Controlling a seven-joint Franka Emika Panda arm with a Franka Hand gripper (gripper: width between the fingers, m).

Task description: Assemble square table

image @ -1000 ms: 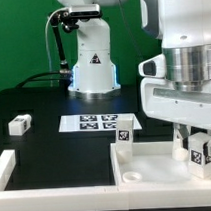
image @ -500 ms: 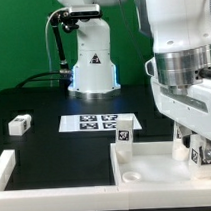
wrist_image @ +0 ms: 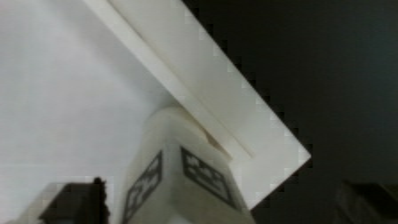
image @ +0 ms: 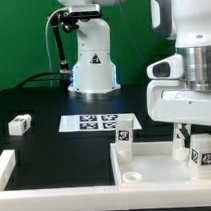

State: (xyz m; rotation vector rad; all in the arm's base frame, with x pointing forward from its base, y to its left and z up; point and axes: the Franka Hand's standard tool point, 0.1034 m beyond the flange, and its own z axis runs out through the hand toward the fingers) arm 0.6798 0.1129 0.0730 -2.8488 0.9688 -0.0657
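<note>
The two-finger gripper (wrist_image: 222,203) is released: its dark fingers (wrist_image: 80,200) stand wide apart on either side of a short white plastic leg with black-and-white tags (image: 203,148), touching neither side of it. That leg stands upright directly under the gripper, on a corner of the large white square plastic table panel (image: 147,177). A second tagged white leg (image: 123,135) stands upright at the panel's corner towards the exterior view's left. A third, loose leg (image: 19,123) lies well apart from the gripper, to the left of the marker board (image: 94,122) in the exterior view.
</note>
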